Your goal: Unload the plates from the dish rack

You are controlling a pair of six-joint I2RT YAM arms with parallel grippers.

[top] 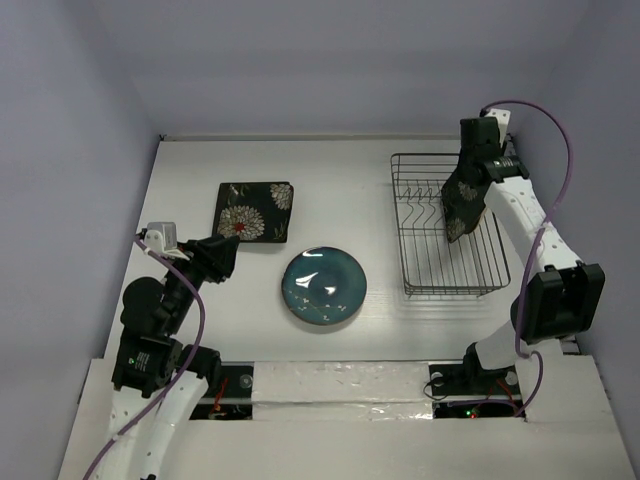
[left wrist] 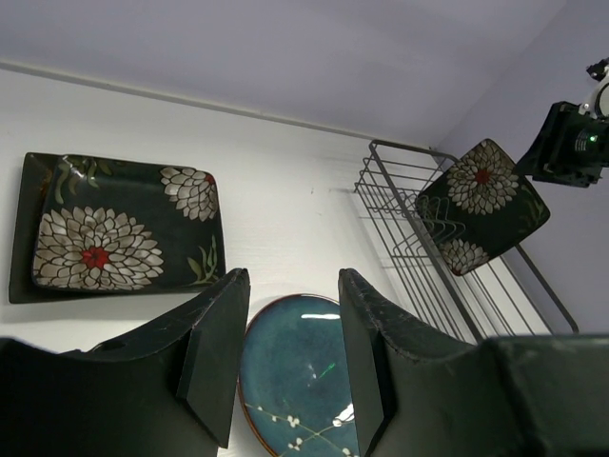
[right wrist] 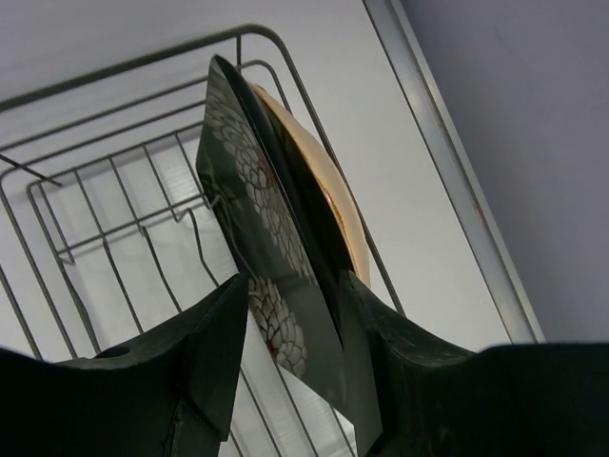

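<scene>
My right pincer [top: 465, 187] [right wrist: 293, 286] was in the upper right of the overhead frame, above the dish rack [top: 445, 293] [left wrist: 409, 219]. Its fingers were open around the edge of a square flowered plate [top: 458, 210] [left wrist: 481, 205] [right wrist: 257, 190], not yet gripping it. The plate stood tilted on one corner over the rack's wires, black front with white blooms showing. Just behind it, in my right wrist view, a cream plate [right wrist: 319, 181] stood edge-on; I could not tell whether it touched my finger.

My left pincer [top: 222, 255] [left wrist: 293, 286] hovered at the left, about half open and holding nothing. Beyond it, a second square plate [top: 254, 211] [left wrist: 114, 233] lay face-up on the white table [top: 330, 180] in the upper left. A round teal plate [top: 323, 286] [left wrist: 295, 371] lay face-up at the centre.
</scene>
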